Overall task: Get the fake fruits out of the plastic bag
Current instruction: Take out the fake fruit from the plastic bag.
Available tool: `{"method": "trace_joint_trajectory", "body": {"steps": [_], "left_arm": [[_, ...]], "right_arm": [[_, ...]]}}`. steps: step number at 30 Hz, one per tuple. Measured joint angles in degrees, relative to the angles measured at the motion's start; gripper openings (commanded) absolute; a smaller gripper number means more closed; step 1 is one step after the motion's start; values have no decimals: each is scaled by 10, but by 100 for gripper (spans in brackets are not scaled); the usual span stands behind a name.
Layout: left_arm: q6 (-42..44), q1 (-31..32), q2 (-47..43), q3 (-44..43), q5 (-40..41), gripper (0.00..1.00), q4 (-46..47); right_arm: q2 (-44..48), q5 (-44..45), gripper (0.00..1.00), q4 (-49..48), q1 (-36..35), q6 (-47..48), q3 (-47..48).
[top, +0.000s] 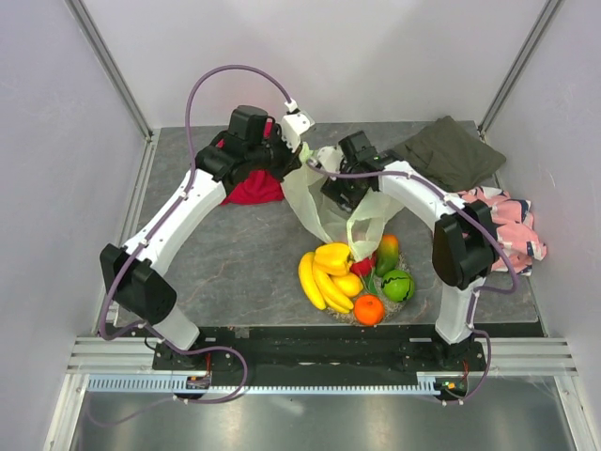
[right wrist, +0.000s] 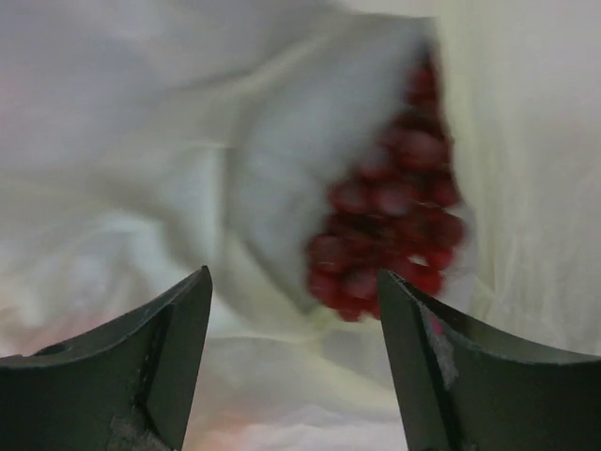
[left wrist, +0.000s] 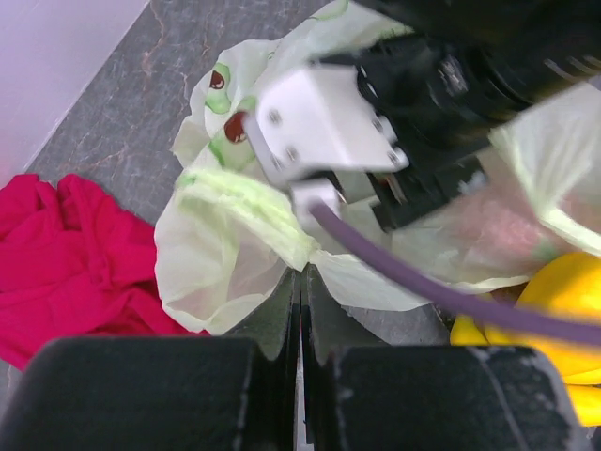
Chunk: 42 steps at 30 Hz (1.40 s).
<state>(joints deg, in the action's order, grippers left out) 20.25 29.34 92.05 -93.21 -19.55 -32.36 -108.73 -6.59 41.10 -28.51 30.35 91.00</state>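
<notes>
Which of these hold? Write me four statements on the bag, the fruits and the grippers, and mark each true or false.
1. The left gripper is shut on the thin translucent yellow-green plastic bag. True.
2. The right gripper is shut. False: its jaws stand open amid the bag's folds.
3. The dark red grape bunch shows just ahead of the right gripper. True.
4. The round orange fruit is inside the bag. False: it lies outside, near the yellow banana bunch.
</notes>
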Motion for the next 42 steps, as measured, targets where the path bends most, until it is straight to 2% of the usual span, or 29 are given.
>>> {"method": "trace_joint_trajectory", "body": {"steps": [1,3,8,14,17,20,21,23,24,26,32,42], "left_arm": [[-3,0,2,-3,-1,2,0],[-10,0,5,-8,-2,2,2],[-19,3,14,-14,-3,2,11],[-24,4,26,-14,-5,1,12],[-24,4,30,-14,-5,1,12],[-25,4,31,-14,-5,2,12],[-26,4,31,-14,-5,2,12],[-28,4,31,-14,-5,2,12],[-29,5,31,-14,-5,2,12],[-31,5,33,-14,-5,1,12],[-53,7,55,-30,-2,2,17],[-108,2,70,-56,44,2,43]], "right_arm": [[-7,15,90,-7,7,-7,6],[-15,52,98,-27,23,-18,14],[-26,116,98,-66,42,-20,15],[-97,130,96,-81,39,-21,28],[-132,134,83,-79,39,-21,34],[-142,134,58,-74,39,-20,38],[-142,132,43,-72,40,-21,39],[-142,129,31,-74,40,-17,45],[-140,126,9,-75,40,-17,46],[-133,117,1,-73,40,-12,46],[-81,31,0,-45,43,-12,46],[92,-142,0,20,43,-23,55]]}}
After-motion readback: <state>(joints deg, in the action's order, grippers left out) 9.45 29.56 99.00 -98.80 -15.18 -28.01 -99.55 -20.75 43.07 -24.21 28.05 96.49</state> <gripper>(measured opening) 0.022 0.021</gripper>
